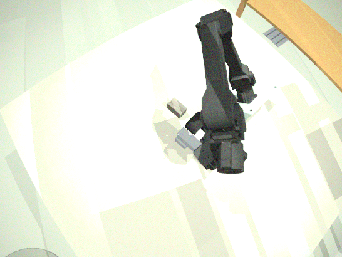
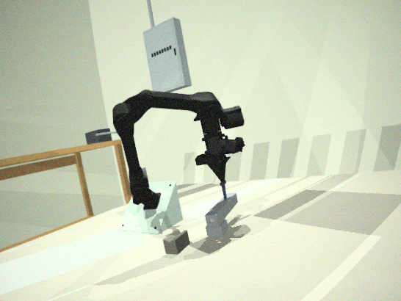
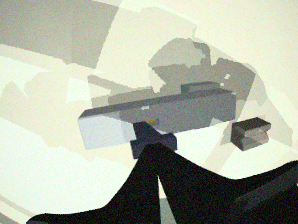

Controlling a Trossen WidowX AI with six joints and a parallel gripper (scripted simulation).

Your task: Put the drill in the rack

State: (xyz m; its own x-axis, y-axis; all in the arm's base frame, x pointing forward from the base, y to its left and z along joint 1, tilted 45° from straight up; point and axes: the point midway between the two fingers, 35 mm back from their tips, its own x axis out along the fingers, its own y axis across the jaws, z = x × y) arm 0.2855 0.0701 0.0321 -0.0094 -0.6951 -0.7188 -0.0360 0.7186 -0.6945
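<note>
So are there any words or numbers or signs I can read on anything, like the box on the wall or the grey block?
There are no words, numbers, labels or signs that I can read.
The wall box has a row of small dark marks, but they look like slots, and no letters show.
The grey block has no writing that I can see.

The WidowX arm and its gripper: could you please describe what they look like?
The arm is matte black all over, with chunky, angular links. Its gripper is black too, its fingers tapering to narrow tips. No cables or markings can be made out.
</note>
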